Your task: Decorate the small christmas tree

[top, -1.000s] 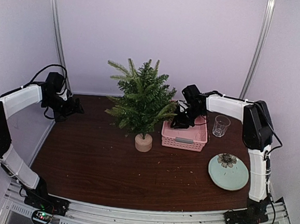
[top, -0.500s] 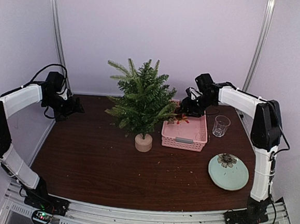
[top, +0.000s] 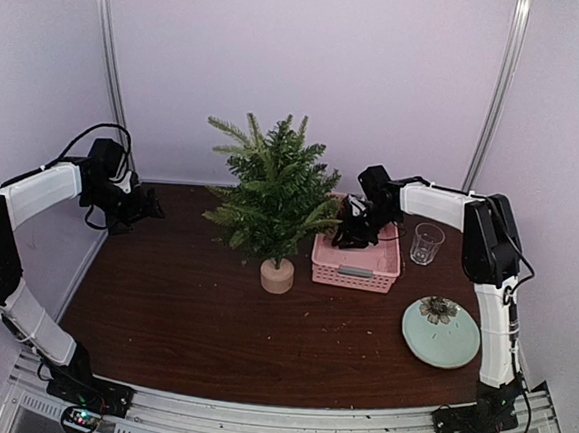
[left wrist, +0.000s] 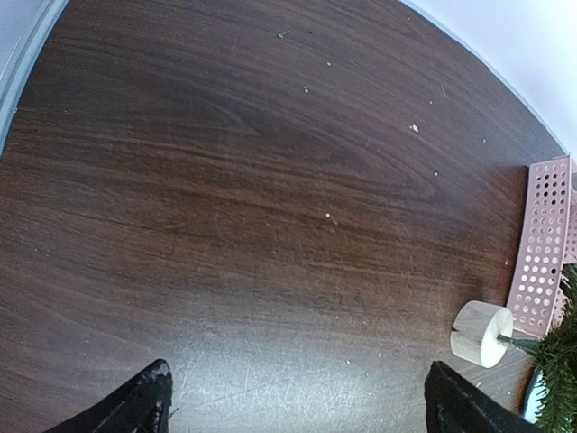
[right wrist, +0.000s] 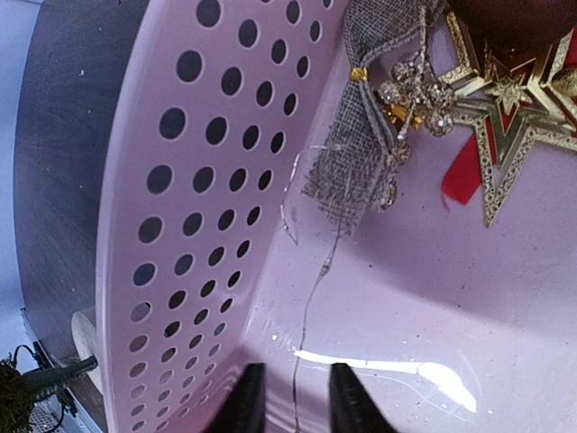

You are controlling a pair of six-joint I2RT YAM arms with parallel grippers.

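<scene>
- The left claw [top: 153, 206] hangs over the far left corner of the tabletop [top: 192, 309]. Its fingers are spread wide with nothing between them, and it is well apart from everything else.
- The small christmas tree [top: 274, 195] stands upright on its pale wooden stump [top: 277, 275] toward the far edge, about mid-width. It is just left of the pink basket [top: 355, 273], and its right branches reach over the basket's rim.
- The right claw [right wrist: 294, 397] is down inside the basket, close to the perforated wall. Its fingers are narrowly parted over bare floor and pinch nothing, though a thin clear thread [right wrist: 306, 307] runs between them.
- The step in hand looks like picking an ornament.
  - The burlap bow [right wrist: 347, 171] with its beaded cluster lies ahead of the tips, and a gold star [right wrist: 505, 135] on red ribbon lies beyond it.
  - A good grasp would close here on the thin clear thread between the fingertips, keeping clear of the wall.
  - It should lift slowly, because the thread may drag the star along.
- A drinking glass [top: 427, 243] stands right of the basket.
- A pale green plate [top: 450, 350] lies near the right edge.
</scene>
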